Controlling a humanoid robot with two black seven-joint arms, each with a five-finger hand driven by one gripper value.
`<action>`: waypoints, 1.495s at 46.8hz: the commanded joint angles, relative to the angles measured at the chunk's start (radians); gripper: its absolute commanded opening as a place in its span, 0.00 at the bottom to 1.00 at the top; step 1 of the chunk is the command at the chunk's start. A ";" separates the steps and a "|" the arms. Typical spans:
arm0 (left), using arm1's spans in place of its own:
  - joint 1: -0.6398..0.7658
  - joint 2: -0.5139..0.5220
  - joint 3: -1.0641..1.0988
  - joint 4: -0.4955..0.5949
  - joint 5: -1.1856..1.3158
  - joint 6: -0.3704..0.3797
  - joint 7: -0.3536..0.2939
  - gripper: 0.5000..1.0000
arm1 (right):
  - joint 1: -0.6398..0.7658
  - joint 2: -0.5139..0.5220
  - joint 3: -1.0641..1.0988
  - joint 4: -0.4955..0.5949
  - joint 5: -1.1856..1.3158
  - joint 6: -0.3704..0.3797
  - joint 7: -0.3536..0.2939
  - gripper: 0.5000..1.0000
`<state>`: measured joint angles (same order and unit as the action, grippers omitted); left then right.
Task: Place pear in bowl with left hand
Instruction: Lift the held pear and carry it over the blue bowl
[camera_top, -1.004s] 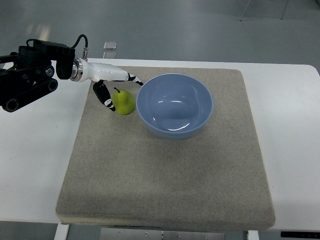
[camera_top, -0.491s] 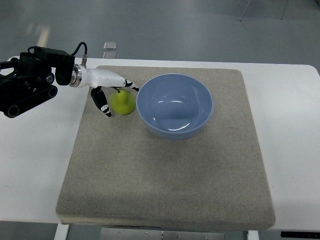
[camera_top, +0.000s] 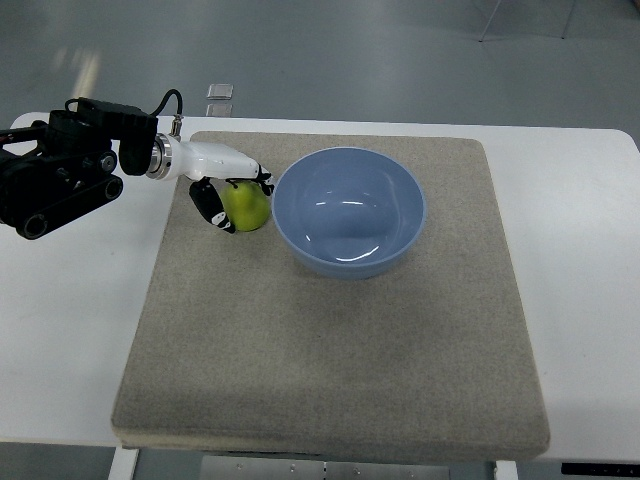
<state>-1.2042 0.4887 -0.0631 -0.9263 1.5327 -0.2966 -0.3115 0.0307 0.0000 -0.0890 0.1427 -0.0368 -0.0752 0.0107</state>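
Top view is showing the left robot hand (camera_top: 232, 200) reaching in from the left edge and curling its fingers (camera_top: 212, 207) around the pear (camera_top: 247, 206). One finger is lying along the pear's left side and others are arching over its top and far side, so the hold is looking closed or nearly so, though I cannot tell how firmly. The pear is sitting on the grey mat (camera_top: 330, 350), just beside the left rim of the blue bowl (camera_top: 349, 211), which is holding nothing. The mat is lying on the white table (camera_top: 70, 330). The right arm is not showing. The pear is looking light and firm, with smooth skin that is likely slippery; gripping it around the wide lower body is seeming safer than at the narrow neck or stem.
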 joint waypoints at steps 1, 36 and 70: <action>0.000 0.001 0.000 0.000 0.000 0.001 0.000 0.42 | 0.000 0.000 0.000 0.000 0.000 0.000 0.000 0.85; -0.041 0.010 -0.118 -0.016 -0.017 -0.006 0.000 0.28 | 0.000 0.000 0.000 0.000 0.000 0.000 0.000 0.85; -0.078 -0.122 -0.228 -0.074 -0.023 -0.013 0.005 0.29 | 0.000 0.000 0.000 0.000 0.000 0.000 0.000 0.85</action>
<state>-1.2863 0.3910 -0.2976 -0.9992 1.5092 -0.3098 -0.3083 0.0305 0.0000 -0.0890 0.1427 -0.0368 -0.0751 0.0108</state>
